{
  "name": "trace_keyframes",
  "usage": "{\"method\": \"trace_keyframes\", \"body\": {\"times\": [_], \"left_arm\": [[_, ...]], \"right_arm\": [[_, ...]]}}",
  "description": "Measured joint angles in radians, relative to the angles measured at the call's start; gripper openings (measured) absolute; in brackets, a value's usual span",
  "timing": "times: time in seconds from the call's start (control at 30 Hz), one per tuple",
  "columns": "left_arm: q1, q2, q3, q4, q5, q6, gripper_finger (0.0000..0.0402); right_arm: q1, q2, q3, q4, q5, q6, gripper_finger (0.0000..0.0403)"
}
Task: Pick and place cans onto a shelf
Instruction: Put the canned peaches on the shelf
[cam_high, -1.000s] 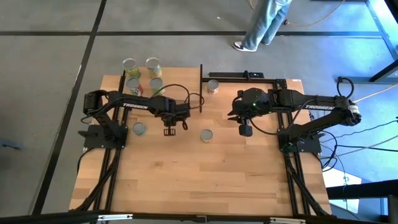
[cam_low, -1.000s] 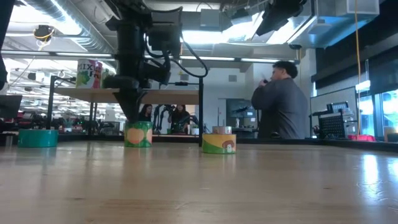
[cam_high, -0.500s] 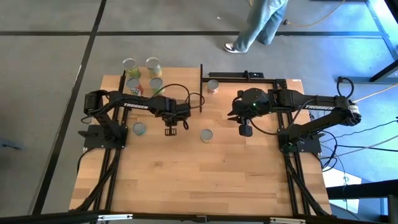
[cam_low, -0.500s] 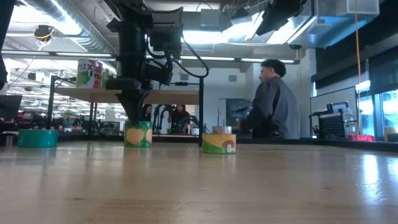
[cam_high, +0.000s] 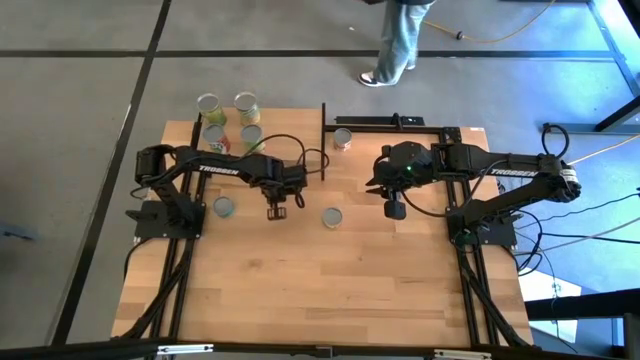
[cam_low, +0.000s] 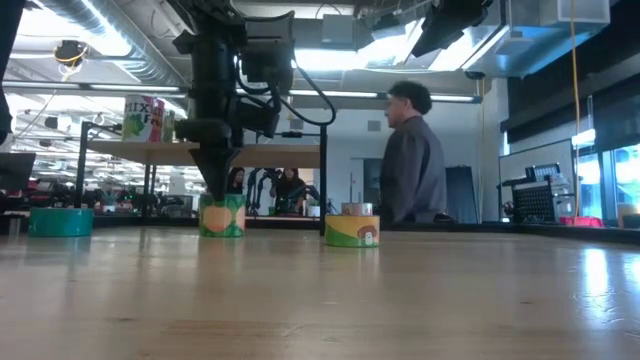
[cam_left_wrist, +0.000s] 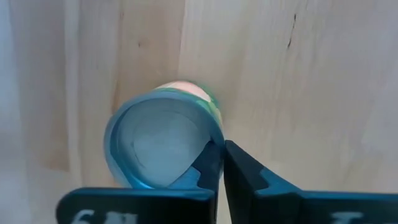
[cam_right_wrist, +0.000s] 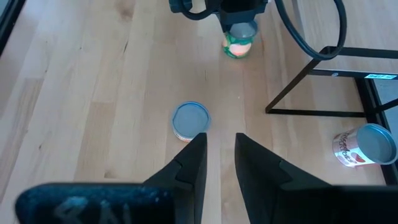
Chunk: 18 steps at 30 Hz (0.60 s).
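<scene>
A can with a green and orange label (cam_low: 222, 216) stands upright on the table, its silvery top (cam_left_wrist: 158, 144) showing in the left wrist view. My left gripper (cam_high: 275, 210) points down just above it, its fingers shut together (cam_left_wrist: 222, 163) at the top's rim. My right gripper (cam_high: 396, 210) hangs open above the table's right half, over bare wood (cam_right_wrist: 221, 140). Other cans stand on the table (cam_high: 224, 206) (cam_high: 332, 216) (cam_high: 342, 137). Several more stand on the shelf (cam_high: 290, 135) at the far left (cam_low: 145, 117). My left gripper comes from above, pointing down, with its shut fingertips (cam_left_wrist: 211, 163) at one side of the can's top rim (cam_left_wrist: 214, 138). Nothing shows between the fingers. I cannot tell whether they touch the rim. The can stands upright on the table.
The shelf's black upright panel (cam_high: 323, 140) and a black frame (cam_high: 395, 122) stand at the far middle. A teal can (cam_low: 60, 221) and a yellow-green can (cam_low: 352, 230) flank my left gripper. A person (cam_low: 408, 155) walks beyond the far edge. Bare wood fills the near half (cam_high: 320, 290).
My left gripper has shut its fingers above the green and orange can while staying in place. The can has not moved. The person behind the table has walked along the far side.
</scene>
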<state>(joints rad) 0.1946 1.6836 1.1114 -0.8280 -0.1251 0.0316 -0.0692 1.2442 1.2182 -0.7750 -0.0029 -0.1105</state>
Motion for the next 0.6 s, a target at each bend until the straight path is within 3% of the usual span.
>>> {"method": "trace_keyframes", "body": {"times": [0.33,0.6], "left_arm": [[-0.079,-0.002,0.026,-0.009,0.023,-0.1,0.0002],[-0.137,-0.002,0.201,-0.106,0.012,-0.104,0.0001]], "right_arm": [[0.0,0.0,0.0,0.0,-0.001,0.0,0.0084],[0.0,0.0,0.0,0.0,-0.001,0.001,0.0084]]}}
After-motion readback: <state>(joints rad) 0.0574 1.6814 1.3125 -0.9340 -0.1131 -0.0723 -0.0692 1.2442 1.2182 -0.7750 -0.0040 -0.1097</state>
